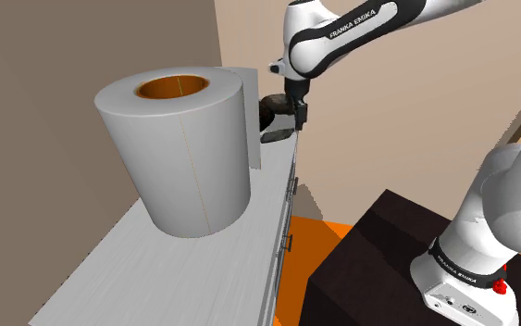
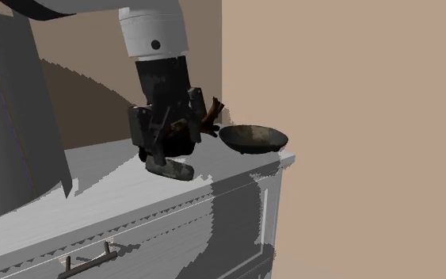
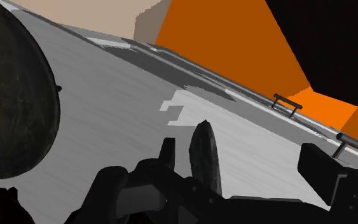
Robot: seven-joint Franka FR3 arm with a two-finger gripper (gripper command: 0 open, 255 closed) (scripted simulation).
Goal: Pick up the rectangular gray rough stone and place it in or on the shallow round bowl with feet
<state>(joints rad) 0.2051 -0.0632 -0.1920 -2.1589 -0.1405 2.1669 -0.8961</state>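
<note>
The rough grey-brown stone (image 2: 171,168) lies on the white counter (image 2: 110,198), directly under my gripper (image 2: 168,154). In the wrist view the stone (image 3: 204,159) shows edge-on between my fingers, close to one finger (image 3: 166,154) and far from the other (image 3: 320,172). The gripper (image 3: 241,153) is open and does not clasp the stone. The dark shallow round bowl (image 2: 253,137) stands near the counter's corner by the wall, a short way beyond the gripper. That bowl (image 3: 15,108) looms large beside the hand. In the shoulder view the gripper (image 1: 297,120) hangs over the stone (image 1: 277,135).
A big white cylinder with an orange inside (image 1: 179,148) stands on the counter between the shoulder camera and the gripper. A brown twig-like thing (image 2: 211,115) sits behind the gripper. The counter has drawers with handles (image 2: 90,257). Below lie an orange floor (image 1: 314,231) and the dark stand (image 1: 388,259).
</note>
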